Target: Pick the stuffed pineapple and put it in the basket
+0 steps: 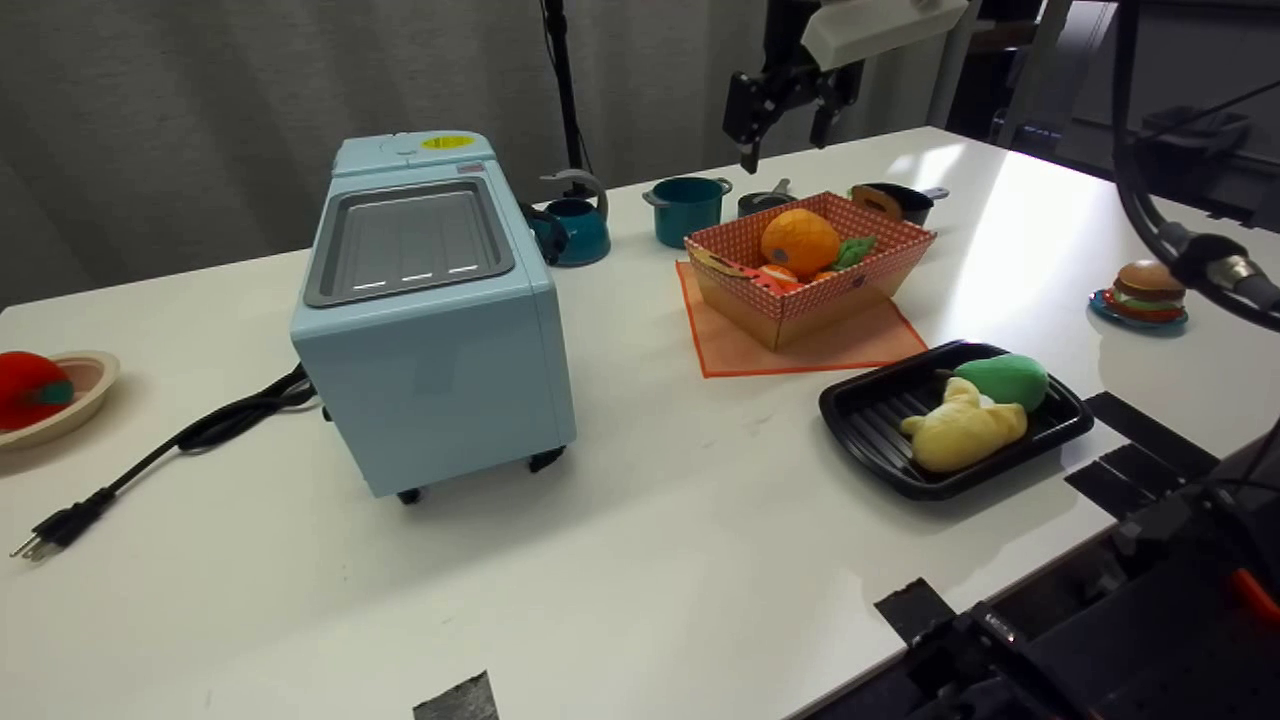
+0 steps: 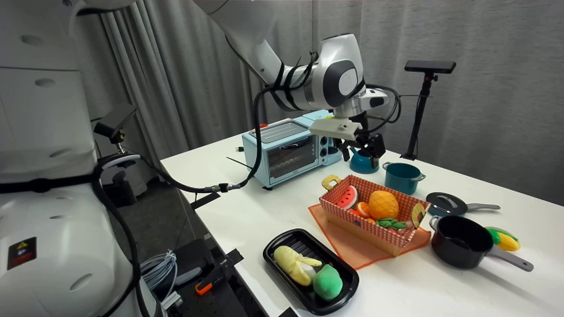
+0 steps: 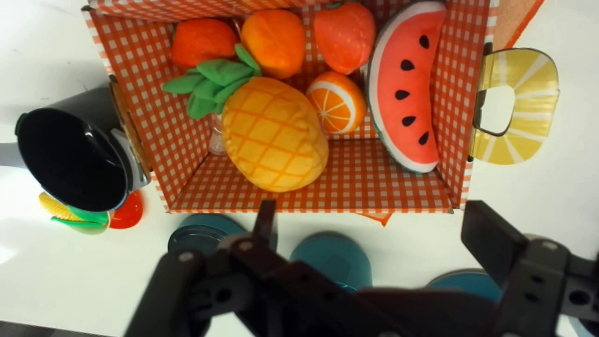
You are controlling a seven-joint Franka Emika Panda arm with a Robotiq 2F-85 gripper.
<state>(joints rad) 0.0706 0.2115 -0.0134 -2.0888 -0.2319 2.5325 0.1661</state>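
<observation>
The stuffed pineapple (image 3: 276, 135) is a yellow-orange soft toy with green leaves. It lies inside the basket (image 3: 374, 199), a red-and-white checked box on an orange cloth, among several other soft fruits. The pineapple also shows in both exterior views (image 1: 800, 242) (image 2: 383, 204), as does the basket (image 1: 850, 305) (image 2: 361, 233). My gripper (image 3: 372, 206) is open and empty, its fingers wide apart. In the wrist view its fingertips overlap the basket's long edge near the pots. In both exterior views the gripper (image 1: 785, 152) (image 2: 360, 160) hangs above the table, apart from the basket and pineapple.
A light-blue toaster oven (image 1: 450, 380) stands beside the basket. A teal pot (image 2: 402, 178), a kettle (image 2: 363, 163), a lidded pan (image 2: 445, 203) and a black pot (image 2: 462, 242) stand around it. A black tray (image 1: 890, 470) holds a yellow toy and a green toy.
</observation>
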